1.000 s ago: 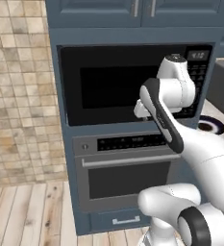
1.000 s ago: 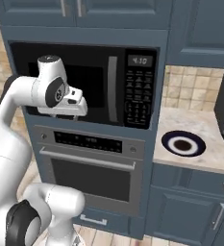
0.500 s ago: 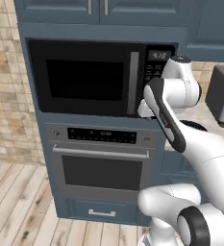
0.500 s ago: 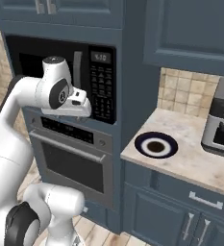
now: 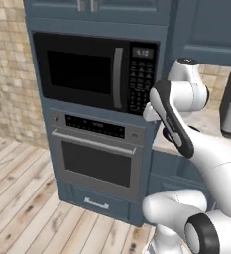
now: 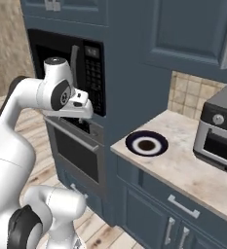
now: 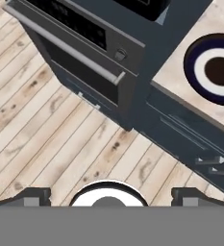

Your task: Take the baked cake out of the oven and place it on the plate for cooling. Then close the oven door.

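Note:
The steel-grey oven (image 5: 96,158) sits under the microwave with its door (image 5: 97,163) shut and the silver bar handle (image 5: 94,143) across the top. No cake is visible; the oven's inside is hidden behind the dark glass. The navy-rimmed plate (image 6: 146,144) lies bare on the marble counter to the right of the oven, also seen from the hand (image 7: 218,69). My gripper (image 6: 82,114) hangs in front of the oven's control strip, pointing down at the floor. In the hand view the gripper (image 7: 111,196) is open, with its tips far apart and nothing between them.
A black microwave (image 5: 87,74) with a keypad is built in above the oven. A steel toaster oven (image 6: 217,131) stands on the counter (image 6: 183,168) right of the plate. Blue drawers and cabinets (image 7: 190,139) run below the counter, and wooden floor (image 7: 46,139) lies in front.
Both base views have shifted, so the base has driven. The oven column slid left in the right view, and the counter with plate and toaster oven came further in. The arm's pose looks unchanged.

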